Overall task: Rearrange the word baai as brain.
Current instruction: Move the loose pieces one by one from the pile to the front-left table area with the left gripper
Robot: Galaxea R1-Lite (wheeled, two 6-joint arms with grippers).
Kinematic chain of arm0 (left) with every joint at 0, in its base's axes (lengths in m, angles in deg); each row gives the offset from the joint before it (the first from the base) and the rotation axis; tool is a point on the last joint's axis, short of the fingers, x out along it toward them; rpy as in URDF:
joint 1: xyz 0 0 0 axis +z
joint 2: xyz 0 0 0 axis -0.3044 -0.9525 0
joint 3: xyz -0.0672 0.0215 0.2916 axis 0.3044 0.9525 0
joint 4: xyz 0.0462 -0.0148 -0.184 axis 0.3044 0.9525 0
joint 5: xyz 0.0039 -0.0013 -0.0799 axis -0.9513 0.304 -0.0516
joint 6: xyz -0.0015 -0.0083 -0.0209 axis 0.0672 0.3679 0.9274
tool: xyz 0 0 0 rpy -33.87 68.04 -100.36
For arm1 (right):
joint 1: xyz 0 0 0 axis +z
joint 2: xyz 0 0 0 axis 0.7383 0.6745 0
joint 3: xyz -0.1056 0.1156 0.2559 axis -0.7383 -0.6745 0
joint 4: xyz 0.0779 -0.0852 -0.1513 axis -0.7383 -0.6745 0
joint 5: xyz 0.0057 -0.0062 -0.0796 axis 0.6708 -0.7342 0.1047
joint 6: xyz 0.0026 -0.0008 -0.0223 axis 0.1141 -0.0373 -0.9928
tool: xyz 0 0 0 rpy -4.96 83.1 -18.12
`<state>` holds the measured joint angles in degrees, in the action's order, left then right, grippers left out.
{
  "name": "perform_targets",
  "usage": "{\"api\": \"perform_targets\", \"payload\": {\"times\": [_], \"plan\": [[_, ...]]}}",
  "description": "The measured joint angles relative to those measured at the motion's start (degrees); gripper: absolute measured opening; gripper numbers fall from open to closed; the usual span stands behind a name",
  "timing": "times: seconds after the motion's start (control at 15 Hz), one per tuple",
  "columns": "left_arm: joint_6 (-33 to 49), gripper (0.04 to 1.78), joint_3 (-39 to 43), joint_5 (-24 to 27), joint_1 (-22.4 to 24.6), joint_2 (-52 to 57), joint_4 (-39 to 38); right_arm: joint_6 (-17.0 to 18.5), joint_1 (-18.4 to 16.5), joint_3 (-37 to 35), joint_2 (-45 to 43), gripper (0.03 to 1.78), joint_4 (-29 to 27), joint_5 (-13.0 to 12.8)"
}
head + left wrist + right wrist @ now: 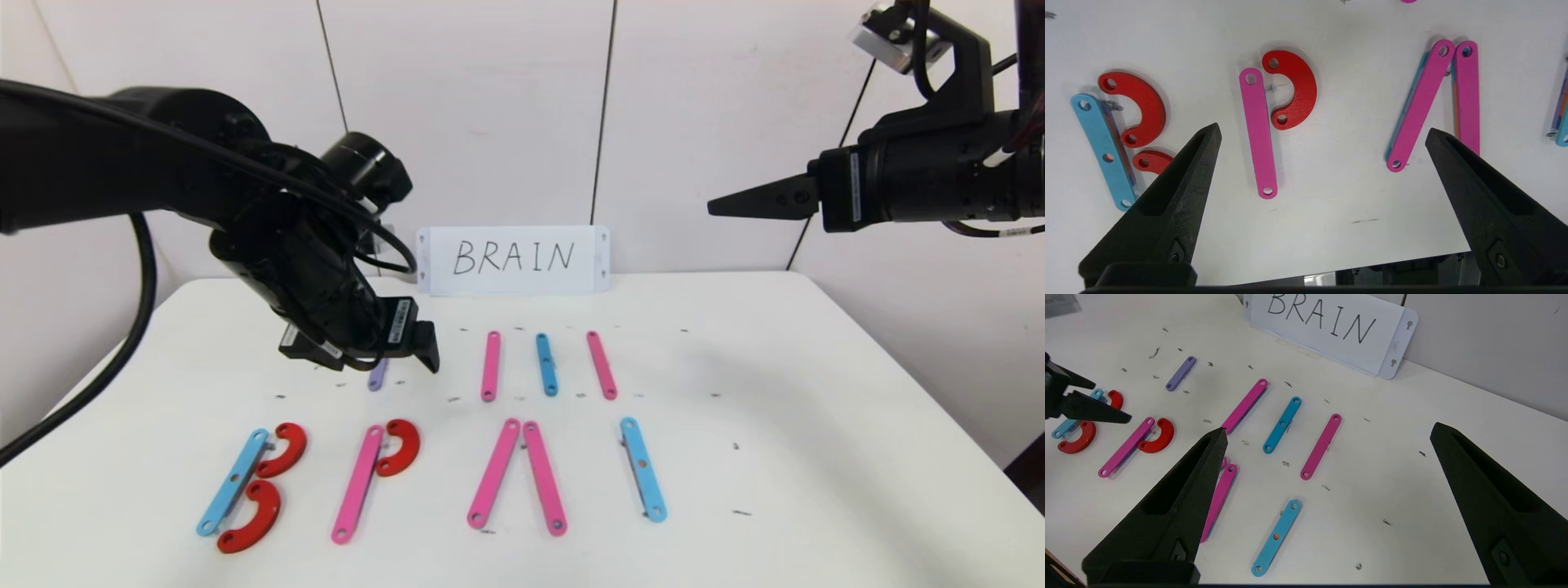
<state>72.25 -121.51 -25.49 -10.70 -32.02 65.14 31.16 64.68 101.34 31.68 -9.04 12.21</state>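
Note:
The word lies in the front row. A light-blue bar [233,482] with two red curves [282,449] forms the B. A pink bar [357,483] with one red curve [398,447] follows. Two pink bars [494,473] lean together at their tops. A light-blue bar [642,469] stands alone on the right. My left gripper [367,359] is open and empty, hovering over the front row near the second letter. In the left wrist view its gripper [1323,134] frames the pink bar [1258,132]. My right gripper [735,204] is open and empty, raised high at the right.
A back row holds a pink bar [491,365], a blue bar [546,364] and another pink bar [601,364]. The white BRAIN card [513,260] leans on the wall behind them. The white table [816,392] has small dark marks.

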Motion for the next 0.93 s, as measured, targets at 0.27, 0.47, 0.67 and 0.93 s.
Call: {"api": "perform_targets", "payload": {"times": [0.27, 0.47, 0.67, 0.93], "plan": [[-4.4, 1.75, -1.6, -4.0, -0.3, 4.7, 0.1, 0.0, 0.0, 0.0, 0.0, 1.74, 0.0, 0.0], [-5.1, 1.75, -1.6, -5.6, 0.1, 6.0, -1.1, 0.0, 0.1, 0.0, 0.1, 1.74, 0.0, 0.0], [-5.4, 1.75, -1.4, -5.6, 2.6, 5.6, -5.7, 0.0, 0.1, 0.0, 0.1, 1.74, 0.0, 0.0], [-6.7, 1.75, -1.4, -5.6, 7.0, 2.8, -9.5, 0.0, 0.1, 0.0, 0.1, 1.74, 0.0, 0.0]]}}
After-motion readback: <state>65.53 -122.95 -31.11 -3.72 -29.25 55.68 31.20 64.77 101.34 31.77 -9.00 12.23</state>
